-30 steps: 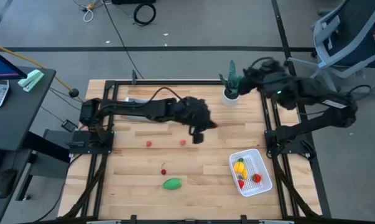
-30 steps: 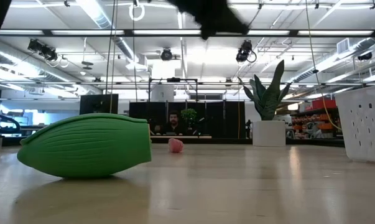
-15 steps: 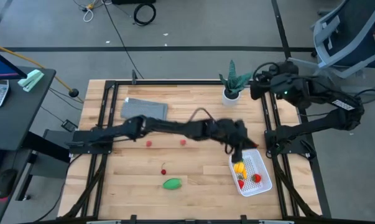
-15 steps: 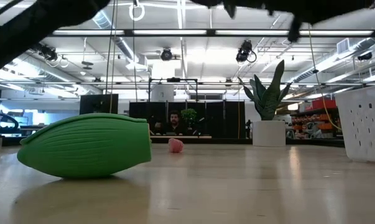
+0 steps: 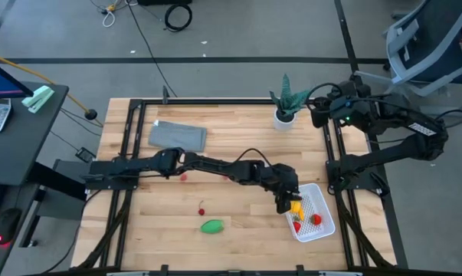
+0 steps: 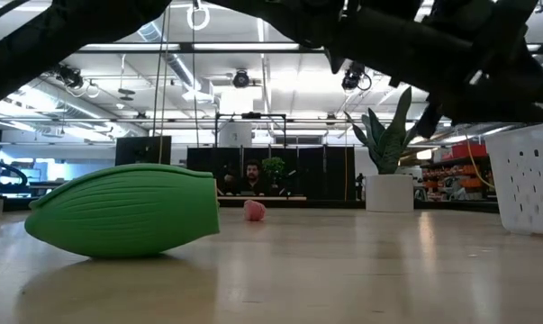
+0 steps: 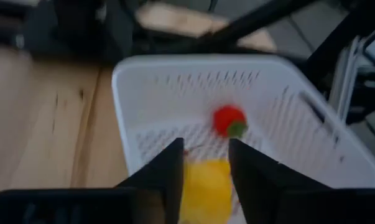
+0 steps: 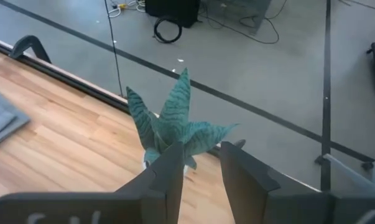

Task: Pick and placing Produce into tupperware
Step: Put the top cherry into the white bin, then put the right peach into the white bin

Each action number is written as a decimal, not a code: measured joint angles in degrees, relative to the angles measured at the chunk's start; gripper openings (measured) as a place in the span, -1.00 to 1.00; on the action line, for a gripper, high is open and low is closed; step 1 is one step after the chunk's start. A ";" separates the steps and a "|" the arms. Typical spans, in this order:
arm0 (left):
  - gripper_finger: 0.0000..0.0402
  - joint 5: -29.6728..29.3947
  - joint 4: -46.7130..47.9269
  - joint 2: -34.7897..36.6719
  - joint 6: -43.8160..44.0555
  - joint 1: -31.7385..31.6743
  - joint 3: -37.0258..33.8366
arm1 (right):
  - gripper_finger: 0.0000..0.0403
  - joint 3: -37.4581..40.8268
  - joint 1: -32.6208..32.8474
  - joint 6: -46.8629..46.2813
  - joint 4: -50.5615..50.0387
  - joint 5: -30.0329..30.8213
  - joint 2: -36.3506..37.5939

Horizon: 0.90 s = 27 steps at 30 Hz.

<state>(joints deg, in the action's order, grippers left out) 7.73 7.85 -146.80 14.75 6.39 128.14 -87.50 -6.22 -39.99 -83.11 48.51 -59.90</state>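
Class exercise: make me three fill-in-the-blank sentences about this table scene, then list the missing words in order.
1. The left claw hangs over the white ____.
2. The big oval piece lying on the wooden table is ____ in colour.
3. The right claw is up beside the potted ____.

Missing words: tupperware; green; plant

Two dark, near-black jointed arms on black frame rails. The left arm (image 5: pixel 208 162), at centre frame in the high view, is slender, with a thin black cable looping above its forearm. The right arm (image 5: pixel 384 123), at upper right, is bulkier, carrying a small green light near its wrist. Both wrist views show flat, matte dark fingers (image 7: pixel 159 180) with squared tips.
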 joint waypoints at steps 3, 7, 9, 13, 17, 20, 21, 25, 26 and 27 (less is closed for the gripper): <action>-0.19 0.01 2.88 0.00 1.35 0.02 -0.01 | -0.43 0.00 0.00 -0.02 -0.01 -0.75 -0.02; -0.09 0.02 3.45 0.40 4.02 0.09 0.00 | -0.43 0.00 0.00 0.00 -0.04 -1.13 -0.02; -0.07 0.04 3.59 1.07 4.29 0.13 0.50 | -0.43 0.00 0.00 0.42 -0.07 -1.15 -0.02; -0.08 0.06 11.96 3.44 2.36 0.06 4.53 | -0.43 0.00 0.00 1.45 -0.23 -2.57 -0.02; -0.14 0.10 26.28 6.46 -0.33 -0.47 6.10 | -0.43 0.02 0.00 1.51 -0.87 -5.36 -0.04; -0.19 -0.02 38.40 9.95 -0.45 -0.64 5.98 | -0.43 0.02 0.03 1.52 -1.06 -6.12 -0.04; -0.21 -0.01 42.17 11.09 -0.45 -0.66 6.07 | -0.43 0.02 0.01 1.52 -1.09 -6.11 -0.04; -0.28 -0.60 58.02 14.41 -0.06 -0.59 6.18 | -0.43 0.02 0.00 1.53 -1.10 -6.14 -0.04; -0.29 -1.69 61.97 14.72 0.57 -0.53 6.11 | -0.43 0.03 0.00 1.53 -1.11 -6.16 -0.05; -0.31 -2.86 66.45 14.73 1.39 -0.52 6.05 | -0.43 0.04 0.02 1.50 -1.09 -6.28 -0.06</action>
<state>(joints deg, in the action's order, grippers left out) 4.86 74.30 -132.07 16.14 5.87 134.19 -87.46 -6.20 -38.49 -84.21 42.23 -59.96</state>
